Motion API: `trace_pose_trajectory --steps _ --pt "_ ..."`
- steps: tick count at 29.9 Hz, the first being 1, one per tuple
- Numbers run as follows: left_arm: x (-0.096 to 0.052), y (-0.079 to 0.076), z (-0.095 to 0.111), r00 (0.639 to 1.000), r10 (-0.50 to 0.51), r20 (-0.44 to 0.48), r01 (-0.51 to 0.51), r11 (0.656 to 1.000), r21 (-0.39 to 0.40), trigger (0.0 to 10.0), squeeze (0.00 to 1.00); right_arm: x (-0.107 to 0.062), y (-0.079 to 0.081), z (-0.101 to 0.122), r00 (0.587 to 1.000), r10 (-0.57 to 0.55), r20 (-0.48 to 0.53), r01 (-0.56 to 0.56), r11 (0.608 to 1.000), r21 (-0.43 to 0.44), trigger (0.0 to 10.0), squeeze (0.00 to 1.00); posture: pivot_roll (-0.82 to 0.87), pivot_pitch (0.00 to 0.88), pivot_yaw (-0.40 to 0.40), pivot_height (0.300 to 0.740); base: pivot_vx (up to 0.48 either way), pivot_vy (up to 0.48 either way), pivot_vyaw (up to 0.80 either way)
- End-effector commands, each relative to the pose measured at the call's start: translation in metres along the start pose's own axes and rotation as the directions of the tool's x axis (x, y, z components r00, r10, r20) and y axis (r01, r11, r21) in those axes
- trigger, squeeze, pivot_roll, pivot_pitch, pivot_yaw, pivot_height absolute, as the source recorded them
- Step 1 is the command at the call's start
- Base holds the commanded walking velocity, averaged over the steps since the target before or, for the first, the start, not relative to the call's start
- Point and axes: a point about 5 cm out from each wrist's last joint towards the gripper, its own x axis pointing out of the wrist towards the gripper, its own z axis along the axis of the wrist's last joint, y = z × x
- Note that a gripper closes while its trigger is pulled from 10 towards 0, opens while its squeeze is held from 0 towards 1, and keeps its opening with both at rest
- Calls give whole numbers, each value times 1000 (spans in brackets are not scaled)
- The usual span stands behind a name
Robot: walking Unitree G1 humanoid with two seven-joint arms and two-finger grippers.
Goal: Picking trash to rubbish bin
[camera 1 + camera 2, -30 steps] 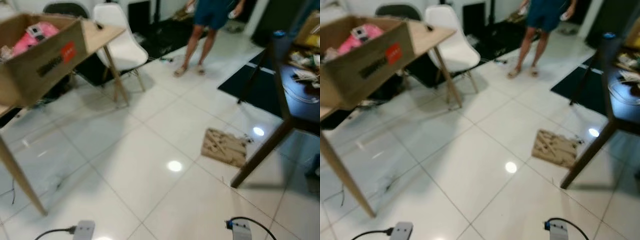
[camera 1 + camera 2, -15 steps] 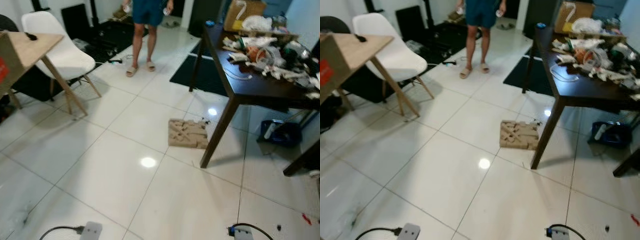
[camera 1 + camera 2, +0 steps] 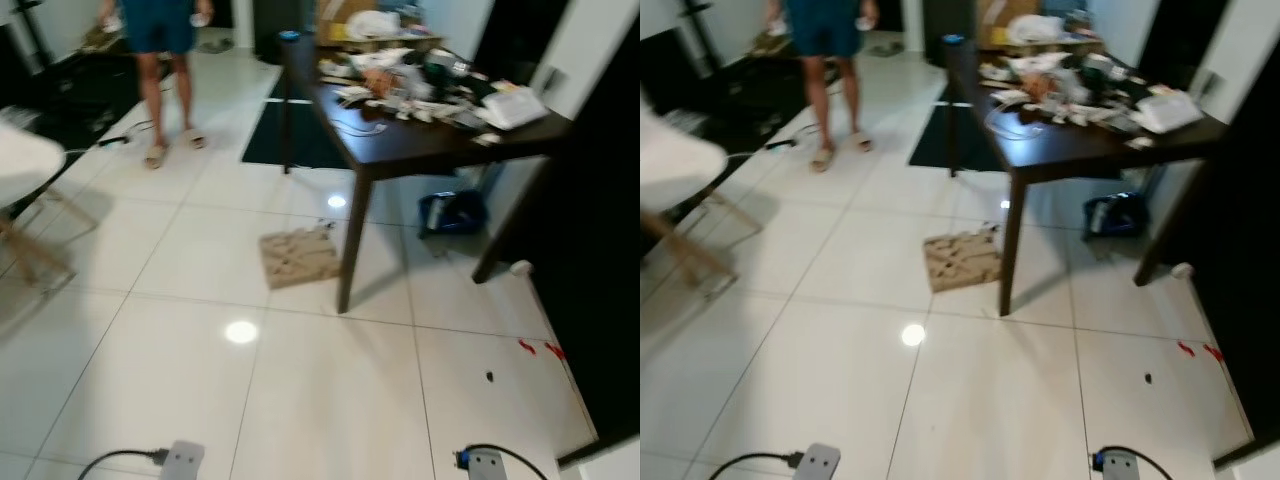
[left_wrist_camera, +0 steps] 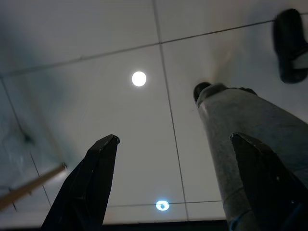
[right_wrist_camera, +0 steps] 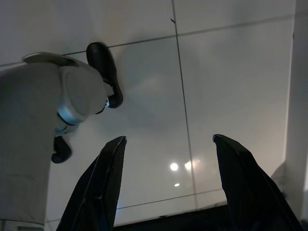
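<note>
Swung rightward since a second ago, camera and all: gone from sight the cardboard box with its pink contents on the light table, brought to the middle the dark table, and shifted leftward the cardboard scrap on the floor, though nothing suggests the things themselves have moved.

Far left, just the rounded edge of a white chair (image 3: 22, 160) with pale wooden legs, blurred. Behind it, a person (image 3: 160, 70) in blue shorts and sandals, standing on the white tiles well apart from the robot, something small in each hand; likely just watching. Further right, flat on the floor tiles (image 3: 300, 400), a crumpled piece of brown cardboard (image 3: 298, 257), lying just beside the near leg of the dark wooden table (image 3: 420, 150), probably the trash to be collected, and not yet approached. Tabletop crowded with bags, papers and wires, too blurred to name one by one. Under the table, against the far side, a dark blue bag or container (image 3: 452, 212); possibly a bin, but cannot tell. Right again, a few small red scraps (image 3: 540, 349) on the tiles near a black wall.

Left gripper (image 4: 173, 180) hanging low over bare floor, fingers spread wide, holding nothing; beside it the robot's own grey leg and black foot. Right gripper (image 5: 168, 178) likewise splayed wide and empty above the tiles. Both carried idle, presumably because walking and searching come first.
</note>
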Motion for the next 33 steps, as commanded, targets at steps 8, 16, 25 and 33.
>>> trace_pose_trajectory --steps 8,16,25,33 --pt "0 -2 -6 1000 -8 -23 8 1000 -2 10000 0 0 2 1 1000 10 10 -10 1000 17 10000 0 25 75 38 740 0 0 -700" --pt "0 -3 -6 999 -25 -31 25 1000 9 10000 0 0 2 2 1000 20 17 -20 1000 8 10000 0 23 73 31 740 154 0 0" --pt "0 -4 -4 999 -34 -26 34 999 18 10000 0 0 1 5 999 27 26 -27 1000 -5 10000 0 21 68 23 740 375 0 0" --pt "1 -6 1 999 -43 -17 44 999 27 10000 0 0 1 7 999 31 31 -31 999 -15 10000 0 17 61 22 740 394 0 0"
